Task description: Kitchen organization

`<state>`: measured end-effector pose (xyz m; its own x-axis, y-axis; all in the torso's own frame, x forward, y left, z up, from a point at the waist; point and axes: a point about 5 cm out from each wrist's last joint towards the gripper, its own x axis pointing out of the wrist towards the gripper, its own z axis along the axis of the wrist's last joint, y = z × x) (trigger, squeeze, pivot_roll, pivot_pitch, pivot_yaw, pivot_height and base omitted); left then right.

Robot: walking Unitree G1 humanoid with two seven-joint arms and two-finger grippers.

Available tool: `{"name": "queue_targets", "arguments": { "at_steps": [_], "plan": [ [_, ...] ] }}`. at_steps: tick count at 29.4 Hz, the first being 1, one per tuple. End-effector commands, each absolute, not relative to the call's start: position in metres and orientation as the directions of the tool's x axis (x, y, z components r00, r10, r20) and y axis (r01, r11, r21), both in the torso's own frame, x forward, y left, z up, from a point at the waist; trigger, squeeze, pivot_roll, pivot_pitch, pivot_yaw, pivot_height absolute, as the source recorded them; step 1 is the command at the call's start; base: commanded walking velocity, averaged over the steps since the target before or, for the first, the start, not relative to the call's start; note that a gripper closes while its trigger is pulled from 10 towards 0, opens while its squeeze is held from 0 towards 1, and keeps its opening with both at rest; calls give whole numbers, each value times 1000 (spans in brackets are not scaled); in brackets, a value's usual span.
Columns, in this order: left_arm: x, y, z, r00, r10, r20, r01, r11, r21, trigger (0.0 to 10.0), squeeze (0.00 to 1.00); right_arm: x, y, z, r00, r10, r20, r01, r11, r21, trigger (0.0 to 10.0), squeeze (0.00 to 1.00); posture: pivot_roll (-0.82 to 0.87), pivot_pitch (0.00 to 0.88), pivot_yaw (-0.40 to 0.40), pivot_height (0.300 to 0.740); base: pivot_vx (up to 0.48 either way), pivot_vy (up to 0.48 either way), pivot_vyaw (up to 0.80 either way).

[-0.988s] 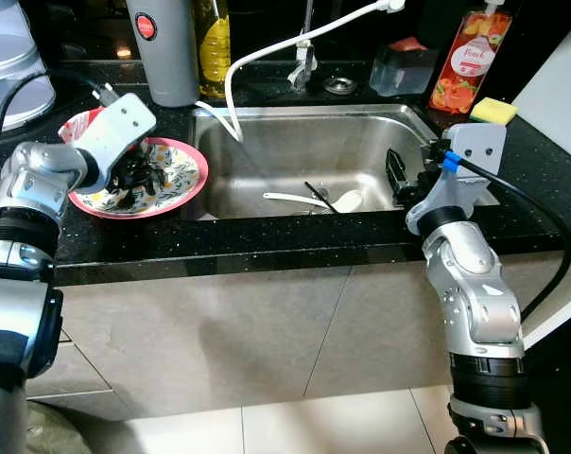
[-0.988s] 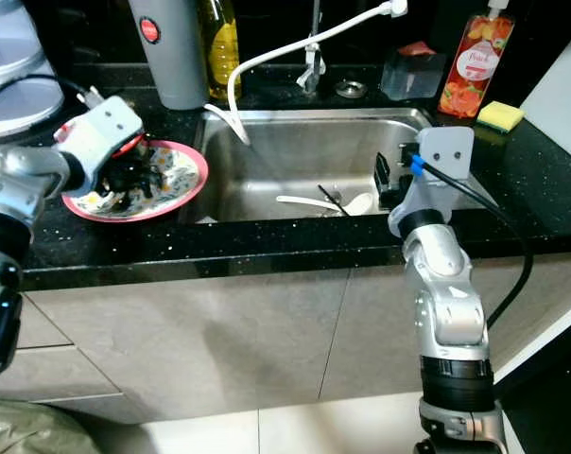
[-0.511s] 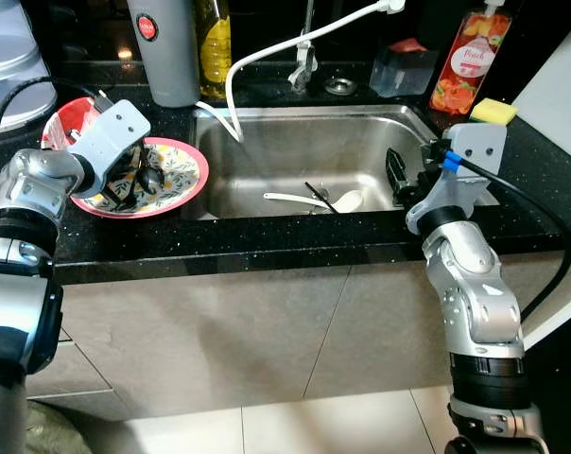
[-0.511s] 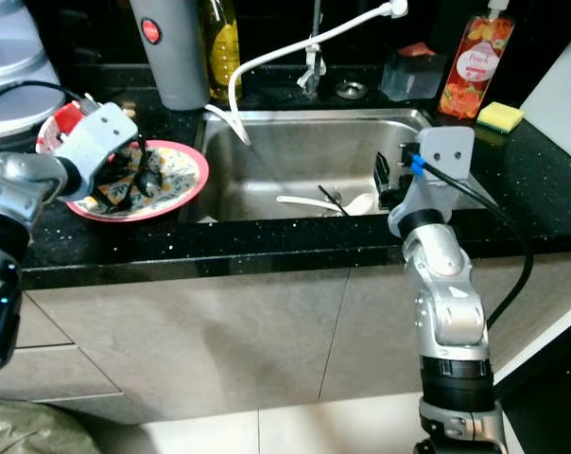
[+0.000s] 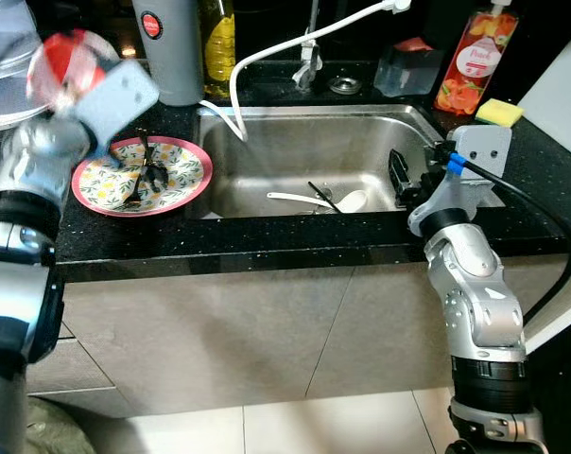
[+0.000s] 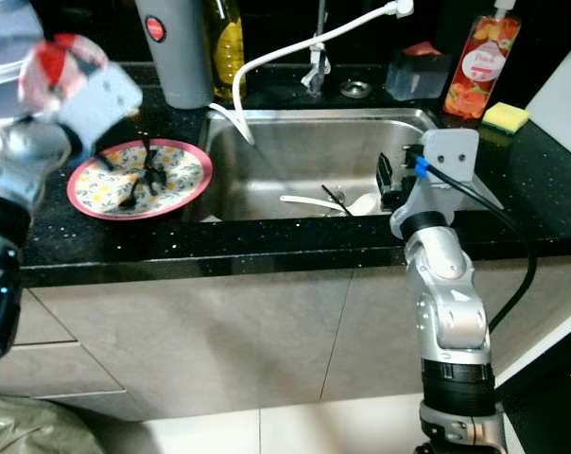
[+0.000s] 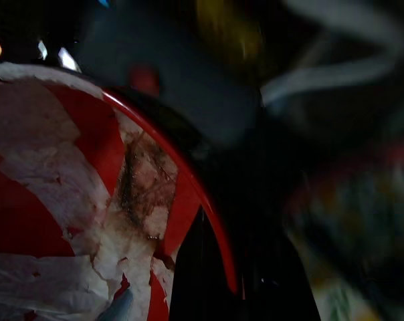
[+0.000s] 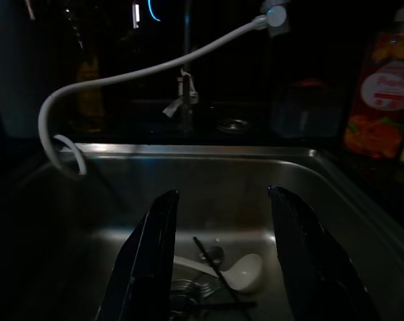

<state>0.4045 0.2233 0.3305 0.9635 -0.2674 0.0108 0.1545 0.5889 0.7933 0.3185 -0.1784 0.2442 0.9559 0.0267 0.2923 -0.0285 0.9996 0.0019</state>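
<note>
1. Red-and-white bowl (image 5: 70, 59), blurred, is held up in the left gripper (image 7: 209, 267), whose fingers pinch its rim, above the counter (image 5: 267, 241).
2. Floral plate (image 5: 186, 180) below holds dark utensils (image 5: 146, 170).
3. Right gripper (image 8: 222, 267), fingers spread, hovers over the sink (image 5: 361, 132), where a white spoon (image 5: 347, 200) lies.

Black speckled tabletop (image 5: 267, 241) with a stainless sink (image 5: 361, 151) set into it, dim and dark toward the back. Beige flat-front cabinets (image 5: 238, 331) below. Pale tiled floor (image 5: 295, 430) at the base, lit brighter than the tabletop.
</note>
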Motion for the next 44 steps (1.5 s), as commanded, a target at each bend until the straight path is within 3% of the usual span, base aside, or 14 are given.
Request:
{"name": "queue_targets", "arguments": {
  "at_steps": [1, 3, 5, 8, 9, 10, 18, 23, 24, 30, 34, 35, 41, 44],
  "plan": [
    [405, 200, 336, 931, -363, 31, 196, 571, 797, 10000, 0, 316, -181, 248, 949, 15, 314, -22, 1000, 19, 10000, 0, 10, 23, -22, 740, 0, 0, 0],
    [404, 181, 339, 897, -440, 39, 238, 556, 796, 10000, 0, 316, -180, 248, 948, 15, 318, -23, 999, 22, 10000, 0, 10, 23, -22, 740, 0, 0, 0],
    [402, 140, 342, 805, -590, 59, 341, 541, 769, 10000, 0, 315, -180, 249, 946, 14, 322, -24, 999, 27, 10000, 0, 12, 28, -19, 740, 0, 0, 0],
    [400, 109, 336, 738, -672, 57, 432, 536, 725, 10000, 0, 314, -180, 248, 947, 11, 320, -22, 999, 29, 10000, 0, 9, 43, -13, 740, 0, 0, 0],
    [400, 109, 336, 738, -672, 57, 432, 536, 725, 10000, 0, 314, -180, 248, 947, 11, 320, -22, 999, 29, 10000, 0, 9, 43, -13, 740, 0, 0, 0],
    [402, 79, 316, 705, -708, 27, 525, 548, 651, 10000, 0, 312, -180, 246, 949, 7, 315, -18, 999, 32, 10000, 0, 7, 49, -10, 740, 0, 0, 0],
    [398, 24, 279, 649, -760, -19, 677, 566, 471, 10000, 0, 310, -181, 247, 949, 8, 315, -18, 999, 28, 10000, 0, -23, 53, -2, 740, 0, 0, 0],
    [400, 14, 259, 685, -724, -78, 706, 633, 318, 10000, 75, 308, -180, 248, 947, 6, 320, -15, 1000, 27, 10000, 0, -32, 56, 8, 740, 0, 0, 0],
    [400, 14, 251, 689, -717, -111, 715, 646, 265, 10000, 235, 306, -181, 247, 948, 2, 319, -11, 1000, 27, 10000, 0, -32, 56, 8, 740, 0, 0, 0],
    [397, 18, 215, 681, -687, -253, 729, 668, 149, 10000, 212, 303, -182, 244, 950, -11, 311, 2, 1000, 30, 10000, 0, -32, 60, 19, 740, 0, 0, 0],
    [396, 24, 198, 689, -673, -268, 701, 713, 13, 10000, 275, 303, -183, 244, 951, -14, 310, 4, 999, 32, 10000, 0, -27, 67, 22, 740, 0, 0, 0],
    [394, 27, 189, 696, -662, -277, 677, 734, -54, 10000, 1000, 303, -182, 244, 951, -14, 308, 4, 999, 33, 10000, 0, -24, 74, 19, 740, 0, 0, 0],
    [394, 33, 182, 718, -647, -254, 636, 759, -136, 10000, 1000, 302, -182, 242, 954, -10, 301, 0, 999, 34, 10000, 0, -18, 85, 10, 740, 0, 0, 0],
    [401, 38, 212, 779, -624, -62, 618, 781, -92, 10000, 1000, 303, -180, 243, 955, -4, 298, -7, 999, 34, 10000, 0, -15, 88, 5, 740, 0, 0, 0]
  ]
}}
